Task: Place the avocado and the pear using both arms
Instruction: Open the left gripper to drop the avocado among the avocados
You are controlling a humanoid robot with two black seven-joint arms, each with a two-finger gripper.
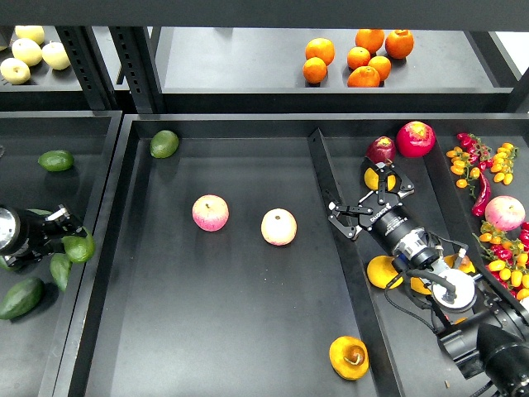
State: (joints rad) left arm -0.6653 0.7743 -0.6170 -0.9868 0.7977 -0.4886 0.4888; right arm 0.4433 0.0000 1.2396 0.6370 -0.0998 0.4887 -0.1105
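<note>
A bright green avocado is held in my left gripper, above the left tray's right edge. That gripper is dark and small, so its fingers cannot be told apart. A similar green avocado lies at the middle tray's far left corner. A yellow-orange pear with a brown dimple lies at the middle tray's front right. My right gripper is open over the right tray. Another yellow pear sits just beyond it, partly hidden by one finger.
Two pink apples sit mid-tray. Darker avocados lie in the left tray. Red apples, chillies and more yellow fruit fill the right tray. A raised divider separates the trays. Oranges are on the shelf.
</note>
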